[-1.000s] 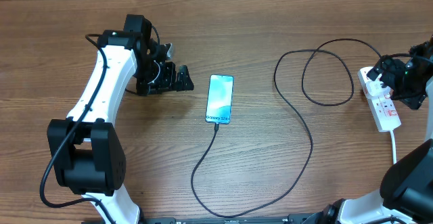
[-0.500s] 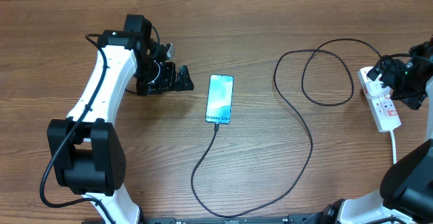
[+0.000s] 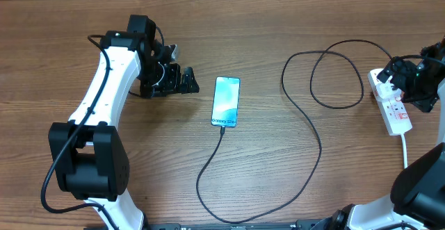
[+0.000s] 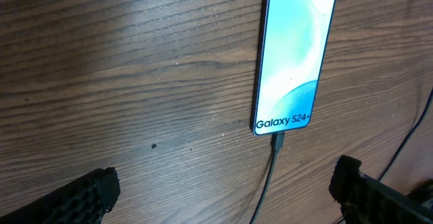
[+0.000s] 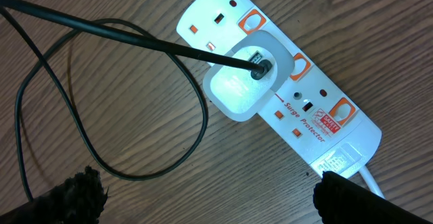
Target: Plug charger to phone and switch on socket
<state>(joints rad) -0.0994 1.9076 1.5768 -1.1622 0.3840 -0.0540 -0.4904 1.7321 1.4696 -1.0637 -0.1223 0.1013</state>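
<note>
The phone (image 3: 226, 101) lies flat mid-table with its blue-teal screen up; it also shows in the left wrist view (image 4: 294, 51). The black charger cable (image 3: 306, 122) is plugged into the phone's near end (image 4: 276, 141) and loops right to a white adapter (image 5: 247, 82) seated in the white power strip (image 3: 391, 105), which also shows in the right wrist view (image 5: 325, 116). My left gripper (image 3: 182, 81) is open and empty, left of the phone. My right gripper (image 3: 398, 74) is open and empty, over the strip's far end.
The strip's thick white lead (image 3: 405, 150) runs toward the front right. The cable forms a wide loop (image 3: 334, 74) between phone and strip. The wooden table (image 3: 292, 21) extends behind.
</note>
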